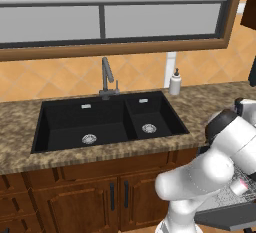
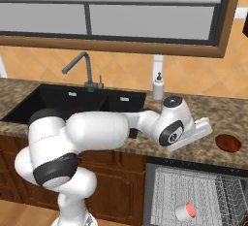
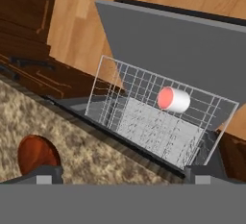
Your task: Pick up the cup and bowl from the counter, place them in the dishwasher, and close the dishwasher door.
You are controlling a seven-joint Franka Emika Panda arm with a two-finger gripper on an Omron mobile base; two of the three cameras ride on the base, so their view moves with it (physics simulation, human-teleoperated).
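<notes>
Reaching for the bowl (image 2: 228,143) at four o'clock on the desk (image 2: 218,118) comes next for you: cup (image 2: 185,211) racked, jaws spread and empty.

Base views flank the counter (image 2: 227,118); hand view looks down on it.

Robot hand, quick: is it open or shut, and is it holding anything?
Gripper: open, holding nothing. It hangs above the counter, beside the reddish-brown bowl; the cup lies in the dishwasher rack.
</notes>
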